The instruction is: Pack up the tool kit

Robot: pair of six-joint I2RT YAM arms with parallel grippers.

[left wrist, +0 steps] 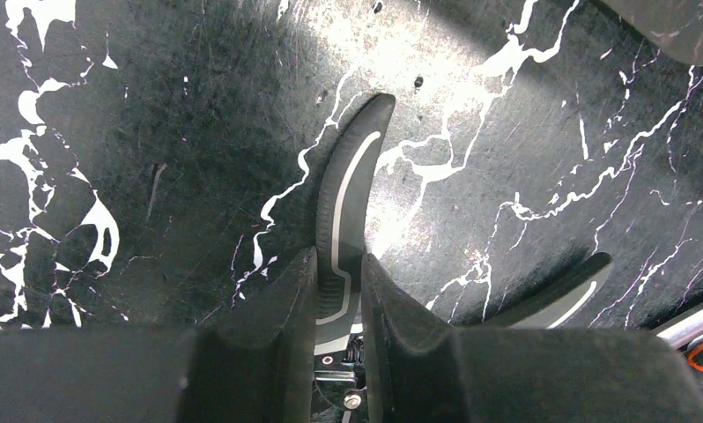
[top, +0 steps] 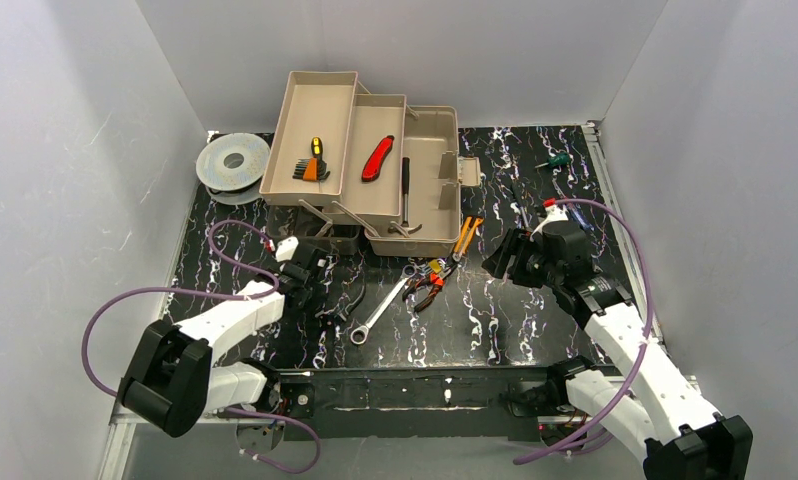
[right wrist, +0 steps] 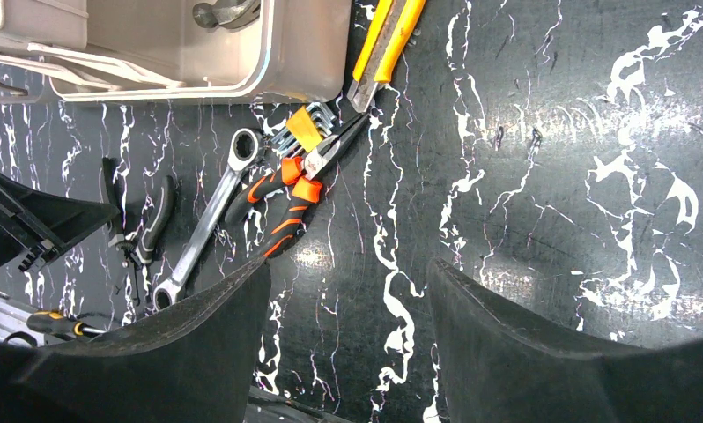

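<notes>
The tan toolbox [top: 425,170] stands open at the back with its trays folded out. A red knife [top: 377,157] lies in the middle tray and a hammer [top: 405,200] in the box. On the mat lie a wrench [top: 380,312], orange pliers [top: 427,290] and black-handled pliers [top: 350,300]. My left gripper [left wrist: 337,260] is shut on one curved black handle [left wrist: 344,194] of those pliers; the other handle [left wrist: 559,295] lies to the right. My right gripper [right wrist: 348,269] hangs open over bare mat, right of the orange pliers [right wrist: 286,198] and wrench [right wrist: 209,211].
A grey wire spool [top: 233,160] sits left of the toolbox. A hex key set [top: 313,165] lies in the far tray. A yellow utility knife [top: 467,237] lies by the box's front corner, and a green screwdriver [top: 553,160] at the back right. White walls enclose the mat.
</notes>
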